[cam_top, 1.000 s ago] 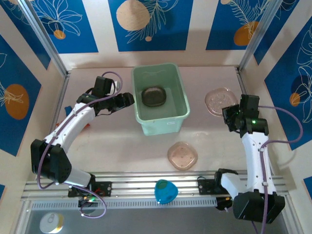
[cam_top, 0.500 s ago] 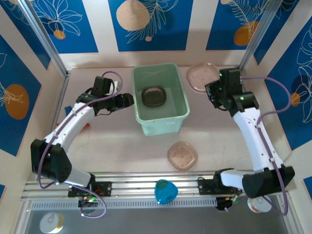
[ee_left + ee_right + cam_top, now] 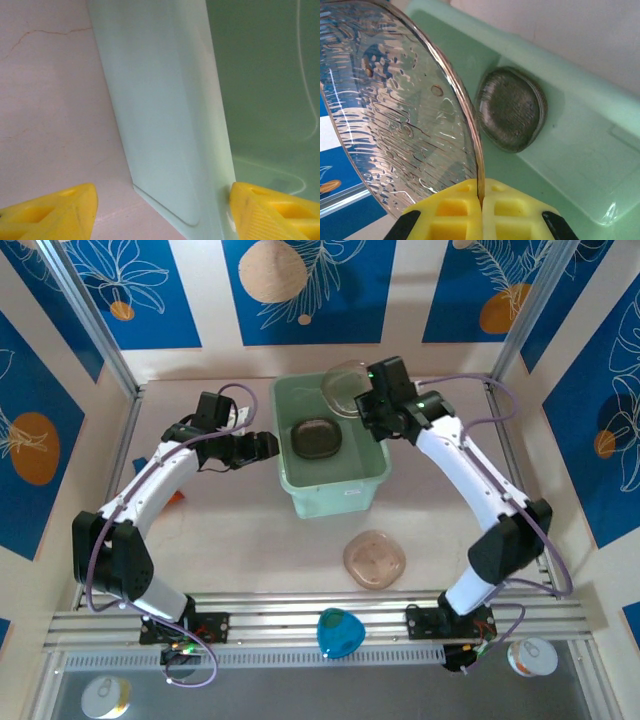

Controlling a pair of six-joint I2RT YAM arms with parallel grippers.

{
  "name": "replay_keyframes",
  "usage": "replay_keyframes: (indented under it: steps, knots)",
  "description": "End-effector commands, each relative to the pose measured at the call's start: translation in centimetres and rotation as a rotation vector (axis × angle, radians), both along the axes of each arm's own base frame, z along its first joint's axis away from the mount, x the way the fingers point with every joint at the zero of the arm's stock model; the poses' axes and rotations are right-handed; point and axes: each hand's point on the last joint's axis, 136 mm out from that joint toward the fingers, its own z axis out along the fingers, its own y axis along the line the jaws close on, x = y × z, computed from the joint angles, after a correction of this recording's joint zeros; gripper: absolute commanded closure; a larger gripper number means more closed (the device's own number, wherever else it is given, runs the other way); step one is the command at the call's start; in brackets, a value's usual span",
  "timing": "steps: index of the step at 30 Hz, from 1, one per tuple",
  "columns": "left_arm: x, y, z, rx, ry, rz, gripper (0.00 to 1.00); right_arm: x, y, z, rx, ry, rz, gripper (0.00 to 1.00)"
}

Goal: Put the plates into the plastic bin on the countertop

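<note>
Two smoky brown translucent plates (image 3: 316, 436) (image 3: 512, 110), or a few more, since the count in the stack cannot be told, lie flat on the floor of the pale mint-green rectangular plastic bin (image 3: 335, 495) (image 3: 160, 110) (image 3: 580, 150). The bin stands mid-table, its long axis running from the near side to the far side. Above its far right corner a clear, greyish rounded-square plate (image 3: 348, 388) (image 3: 395, 110) hangs steeply tilted, almost on edge. A pinkish plate (image 3: 375, 558) lies flat on the pale beige countertop (image 3: 240, 540), in front of the bin and apart from it.

A bit of orange (image 3: 175, 497) shows under the left arm. A teal-blue object (image 3: 340, 632) sits on the near metal rail.

The left gripper (image 3: 262, 445) (image 3: 160, 210) straddles the bin's left wall with its yellow fingers (image 3: 50, 210) wide apart, one outside and one inside. The outer finger stands clear of the wall. The right gripper (image 3: 372, 405) (image 3: 481, 210) is pinched tight on the rim of the tilted plate, over the bin's right rim.
</note>
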Motion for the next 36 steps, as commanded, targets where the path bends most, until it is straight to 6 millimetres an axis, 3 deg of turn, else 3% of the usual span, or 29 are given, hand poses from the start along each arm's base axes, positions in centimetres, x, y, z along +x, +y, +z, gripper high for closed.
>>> replay_keyframes:
  steps: [1,9,15,24,36]
  knots:
    - [-0.2,-0.5,0.9,-0.037,0.004,-0.019,0.30,0.2,1.2,-0.6,0.014,0.042,-0.077,1.00]
    - [1.4,2.1,4.7,-0.040,-0.103,0.095,0.29,-0.6,5.4,-4.6,0.015,0.172,-0.149,1.00]
    - [2.3,2.9,6.9,-0.062,-0.144,0.108,0.29,0.7,7.2,-6.8,-0.009,0.194,-0.170,1.00]
    - [2.8,4.3,6.8,-0.060,-0.141,0.130,0.29,1.8,8.4,-10.2,-0.038,0.290,-0.191,1.00]
    - [2.4,5.7,6.4,-0.047,-0.118,0.128,0.28,3.2,8.5,-14.3,-0.057,0.336,-0.248,1.00]
